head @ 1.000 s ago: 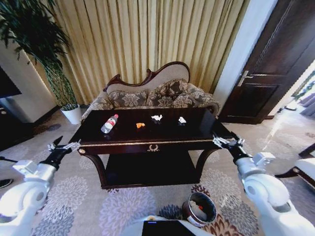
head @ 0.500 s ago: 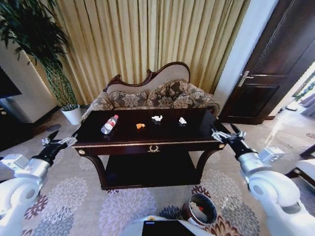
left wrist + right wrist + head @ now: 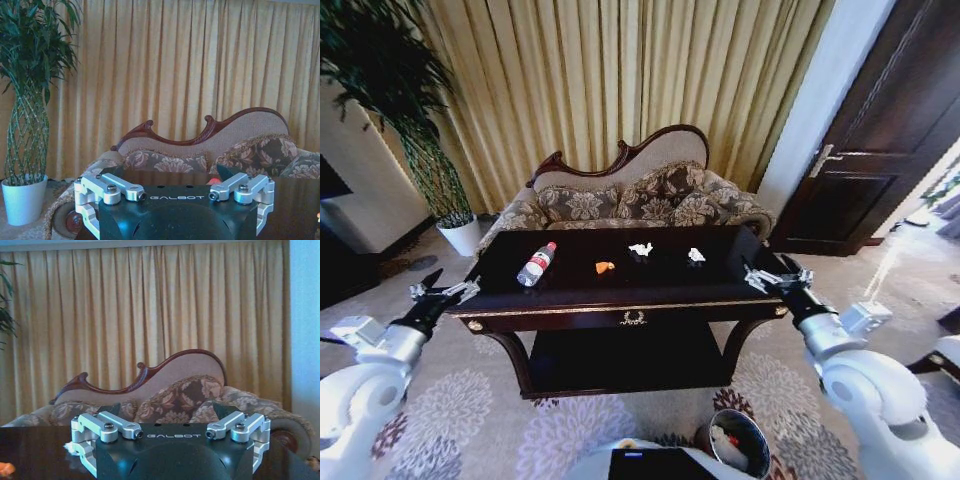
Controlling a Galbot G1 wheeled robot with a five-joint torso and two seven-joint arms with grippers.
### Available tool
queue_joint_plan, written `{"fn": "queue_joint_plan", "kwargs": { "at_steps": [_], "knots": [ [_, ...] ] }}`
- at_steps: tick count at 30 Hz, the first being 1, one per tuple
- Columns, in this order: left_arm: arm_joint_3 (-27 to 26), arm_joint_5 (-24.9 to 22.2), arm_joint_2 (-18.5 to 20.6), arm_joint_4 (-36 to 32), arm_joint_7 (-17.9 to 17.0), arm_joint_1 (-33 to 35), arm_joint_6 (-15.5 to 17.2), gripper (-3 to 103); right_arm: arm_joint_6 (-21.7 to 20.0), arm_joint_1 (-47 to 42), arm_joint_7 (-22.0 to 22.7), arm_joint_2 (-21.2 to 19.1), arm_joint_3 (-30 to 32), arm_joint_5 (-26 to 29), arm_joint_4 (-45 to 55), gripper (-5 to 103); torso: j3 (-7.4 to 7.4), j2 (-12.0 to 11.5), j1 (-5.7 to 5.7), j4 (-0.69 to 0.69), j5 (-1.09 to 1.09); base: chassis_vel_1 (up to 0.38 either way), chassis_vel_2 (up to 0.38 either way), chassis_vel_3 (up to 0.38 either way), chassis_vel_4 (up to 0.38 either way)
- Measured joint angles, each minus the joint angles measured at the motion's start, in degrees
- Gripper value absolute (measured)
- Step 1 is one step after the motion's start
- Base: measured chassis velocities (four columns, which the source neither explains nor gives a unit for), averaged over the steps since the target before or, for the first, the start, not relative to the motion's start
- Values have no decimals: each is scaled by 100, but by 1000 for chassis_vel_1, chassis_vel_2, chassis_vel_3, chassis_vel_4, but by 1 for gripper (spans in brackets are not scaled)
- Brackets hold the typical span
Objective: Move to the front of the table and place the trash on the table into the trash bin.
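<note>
Behind table point(image 3: 620, 300): sofa point(image 3: 640, 195); plant point(image 3: 410, 130) at left; both end effectors released, flanking table.

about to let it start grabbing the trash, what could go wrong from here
The bottle lies on its side on the glossy table, so a nudge could roll it off the edge. The white scraps and the orange scrap are small and crumpled, hard to pinch. The trash bin sits low by the robot's base, well back from the right gripper, so a drop could miss. The left gripper hangs open off the table's left end.
</note>
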Motion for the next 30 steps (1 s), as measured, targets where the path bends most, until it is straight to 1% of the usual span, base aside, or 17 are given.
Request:
{"fn": "queue_joint_plan", "kwargs": {
  "at_steps": [3,7,8,9,12,14,15,16,17,18,20,21,24,25,27,28,30],
  "knots": [
    [-1,22,-23,-53,-5,20,0,100,-40,103,0,-13,-85,15,-10,100,-1,1,-2,-1,0,0,0,0,0],
    [-21,55,-64,-166,-61,78,-6,100,-287,436,0,-133,-276,82,-165,100,-2,3,-4,-1,2,0,0,0,0],
    [-23,79,-80,-179,-73,104,-31,100,-418,606,0,-198,-350,145,-244,100,-2,3,-4,-1,3,0,0,0,0],
    [-24,155,-116,-200,-87,155,-80,100,-682,920,0,-325,-490,280,-424,100,-1,2,-3,0,2,0,0,0,0],
    [-28,201,-147,-225,-100,194,-92,100,-856,1144,0,-410,-613,362,-575,100,-1,2,-3,0,1,0,0,0,0],
    [-55,281,-263,-369,-231,322,-93,100,-1153,1725,1,-639,-1035,612,-1018,100,0,1,-1,1,1,0,0,0,0],
    [-85,313,-336,-462,-294,387,-83,100,-1246,2010,1,-725,-1269,713,-1225,100,0,1,-2,2,0,0,0,0,0],
    [-85,313,-336,-462,-294,387,-83,100,-1246,2010,1,-725,-1269,713,-1225,100,0,1,-2,2,0,0,0,0,0],
    [-125,333,-429,-569,-353,461,-72,100,-1322,2324,1,-784,-1525,782,-1430,100,0,1,-2,-1,3,0,0,0,0],
    [-125,333,-429,-569,-353,461,-72,100,-1322,2324,1,-784,-1525,782,-1430,100,0,1,-2,-1,3,0,0,0,0],
    [-157,406,-570,-750,-441,605,-62,100,-1480,2980,1,-845,-1961,848,-1820,100,-1,1,-2,1,3,0,0,0,0],
    [-157,406,-570,-750,-441,605,-62,100,-1480,2980,1,-845,-1961,848,-1820,100,-1,1,-2,1,3,0,0,0,0],
    [-158,537,-654,-869,-495,764,-60,100,-1748,3809,1,-913,-2510,943,-2386,100,0,1,-2,0,1,0,0,0,0],
    [-158,537,-654,-869,-495,764,-60,100,-1748,3809,1,-913,-2510,943,-2386,100,0,1,-2,0,1,0,0,0,0],
    [-121,603,-697,-883,-507,814,-63,100,-1970,4305,1,-943,-2928,1077,-2756,100,0,1,-2,1,0,0,0,0,0],
    [-121,603,-697,-883,-507,814,-63,100,-1970,4305,1,-943,-2928,1077,-2756,100,0,1,-2,1,0,0,0,0,0],
    [-48,615,-740,-883,-546,821,-67,100,-2003,4603,0,-926,-3268,1083,-3061,100,0,1,-2,0,1,0,0,0,0]
  ]
}}
